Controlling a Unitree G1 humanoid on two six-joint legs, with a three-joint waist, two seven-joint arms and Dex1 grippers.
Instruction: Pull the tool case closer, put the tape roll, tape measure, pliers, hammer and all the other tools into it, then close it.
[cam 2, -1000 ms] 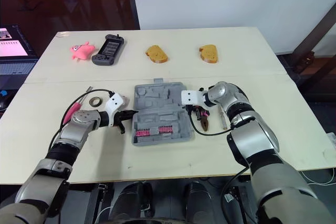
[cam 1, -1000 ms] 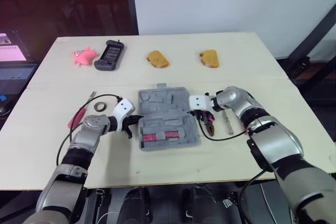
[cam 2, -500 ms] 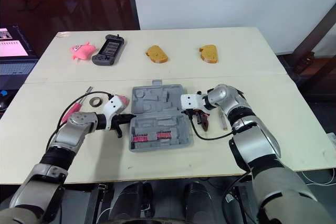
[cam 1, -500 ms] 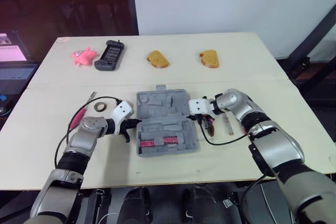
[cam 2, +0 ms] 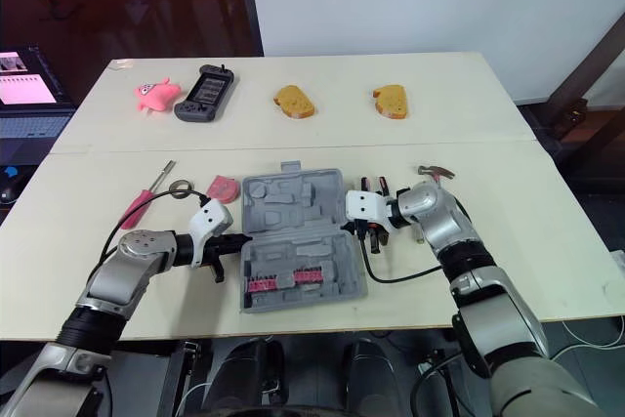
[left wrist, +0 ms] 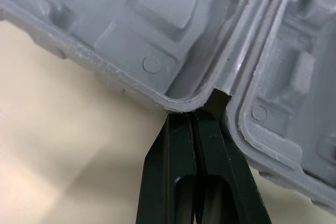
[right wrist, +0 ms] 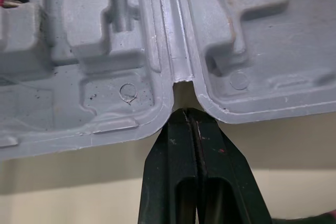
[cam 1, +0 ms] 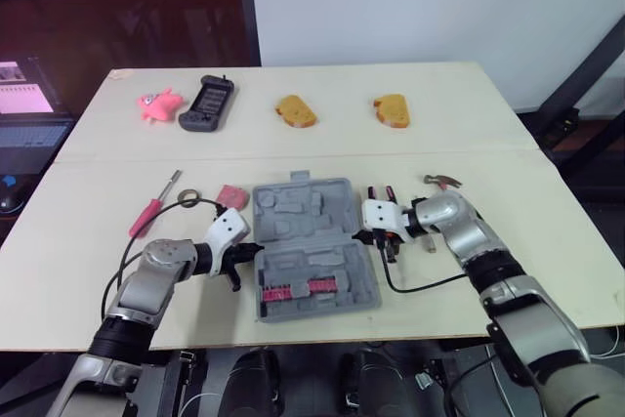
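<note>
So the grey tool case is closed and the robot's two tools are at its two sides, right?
Not quite: the grey tool case is open, not closed. The left eye view shows both halves lying flat with their moulded insides facing up. The left tool and the right tool are at its two sides, as you said.

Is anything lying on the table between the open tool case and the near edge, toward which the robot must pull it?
Nothing visible does: only bare table lies between the tool case and the near edge. A black cable lies on the case's right side, off that path.
</note>
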